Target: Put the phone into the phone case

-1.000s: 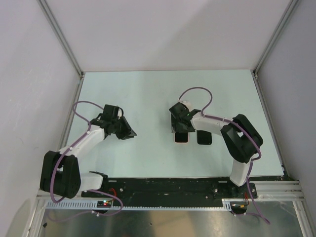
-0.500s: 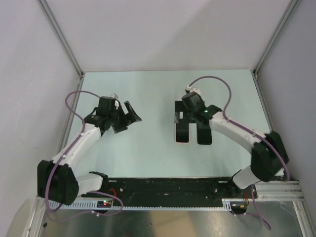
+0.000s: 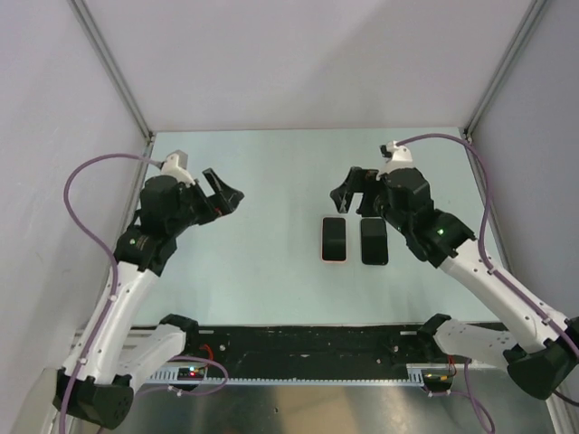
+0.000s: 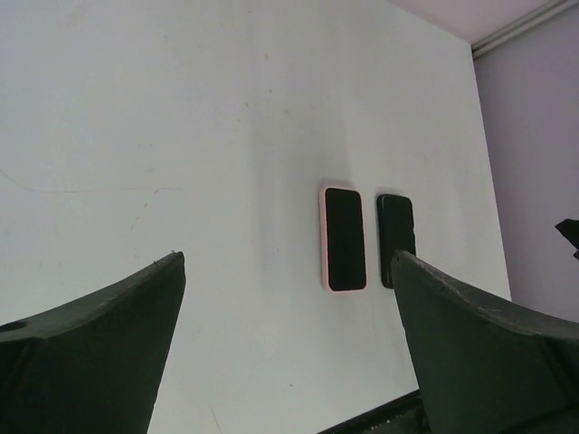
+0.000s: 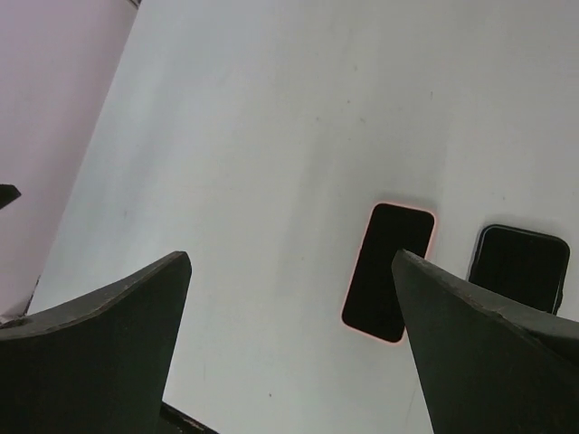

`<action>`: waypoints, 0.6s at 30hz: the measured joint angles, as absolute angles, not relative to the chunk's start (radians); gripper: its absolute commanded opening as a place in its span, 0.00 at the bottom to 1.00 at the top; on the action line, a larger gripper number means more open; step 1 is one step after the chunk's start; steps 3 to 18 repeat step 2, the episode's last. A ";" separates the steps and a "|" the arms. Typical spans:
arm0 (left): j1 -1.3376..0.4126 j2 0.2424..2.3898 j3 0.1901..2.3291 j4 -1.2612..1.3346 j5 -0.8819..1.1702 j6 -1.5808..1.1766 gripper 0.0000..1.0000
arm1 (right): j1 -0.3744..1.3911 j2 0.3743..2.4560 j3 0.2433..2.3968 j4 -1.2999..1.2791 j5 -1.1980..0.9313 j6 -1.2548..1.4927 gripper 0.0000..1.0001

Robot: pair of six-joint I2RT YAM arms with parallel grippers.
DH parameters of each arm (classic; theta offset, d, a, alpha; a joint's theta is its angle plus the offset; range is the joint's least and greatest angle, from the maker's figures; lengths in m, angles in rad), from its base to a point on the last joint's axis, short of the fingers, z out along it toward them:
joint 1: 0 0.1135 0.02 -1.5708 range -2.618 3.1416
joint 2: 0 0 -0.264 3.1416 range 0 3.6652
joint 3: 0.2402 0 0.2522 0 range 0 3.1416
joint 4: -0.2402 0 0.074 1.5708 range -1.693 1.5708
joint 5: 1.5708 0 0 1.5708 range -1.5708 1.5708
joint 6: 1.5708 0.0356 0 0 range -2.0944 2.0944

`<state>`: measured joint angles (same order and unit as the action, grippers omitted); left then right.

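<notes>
From above, the left hand [image 3: 226, 197] and right hand [image 3: 355, 195] are seen spread apart and empty. The pink phone case [image 3: 334, 240] and black phone [image 3: 374, 241] are laid side by side on the surface [image 3: 262, 158], near the right hand. From the left wrist, both are seen ahead, toward the right finger. From the right wrist, likewise.

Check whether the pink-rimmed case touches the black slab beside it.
Apart. Left wrist view shows a strip of bare table between pink-rimmed case and black slab.
</notes>
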<state>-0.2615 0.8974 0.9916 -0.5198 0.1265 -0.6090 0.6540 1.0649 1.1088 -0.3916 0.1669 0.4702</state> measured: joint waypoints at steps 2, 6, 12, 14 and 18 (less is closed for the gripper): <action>-0.262 0.883 0.992 -0.525 0.111 -0.599 1.00 | 0.653 1.069 1.101 -0.391 0.163 0.471 0.99; -0.262 0.883 0.992 -0.525 0.111 -0.599 1.00 | 0.653 1.069 1.101 -0.391 0.163 0.471 0.99; -0.262 0.883 0.992 -0.525 0.111 -0.599 1.00 | 0.653 1.069 1.101 -0.391 0.163 0.471 0.99; -0.262 0.883 0.992 -0.525 0.111 -0.599 1.00 | 0.653 1.069 1.101 -0.391 0.163 0.471 0.99; -0.262 0.883 0.992 -0.525 0.111 -0.599 1.00 | 0.653 1.069 1.101 -0.391 0.163 0.471 0.99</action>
